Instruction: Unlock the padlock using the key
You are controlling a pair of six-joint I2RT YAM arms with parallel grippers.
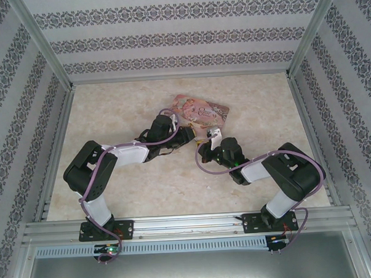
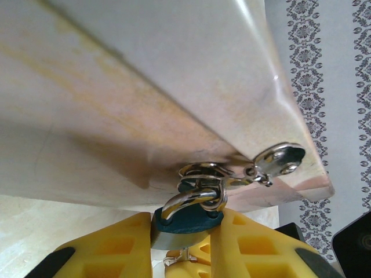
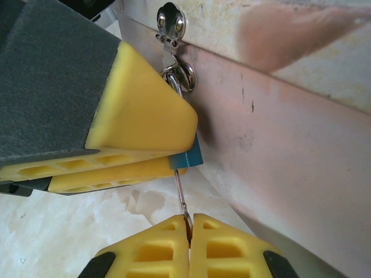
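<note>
gripping the padlock (image 2: 185, 223) by its blue body, the left fingers (image 2: 116, 246) are clamped on it at 6 o'clock in the left wrist view. the silver shackle (image 2: 194, 201) is threaded through the ring of the hasp (image 2: 278, 159) on the pink tin (image 2: 174, 87) just above. the right fingers (image 3: 151, 252) are pressed shut on the key (image 3: 181, 194) at 6 o'clock in the right wrist view. its thin blade runs up toward 12 o'clock and meets the underside of the blue body, seemingly at the keyway, though how deep it sits i cannot tell. from above, both sets of fingers meet at the tin's 6 o'clock edge, mid tabletop (image 1: 110, 111).

risks, as i judge them: the key is thin and pinched only at its end, so a turn off its axis could bend it or let it slip between the fingers. if the left hold is loose, the body would spin with the key and nothing would unlock. the tin lies free, so a tug could drag it and pull the key out.
</note>
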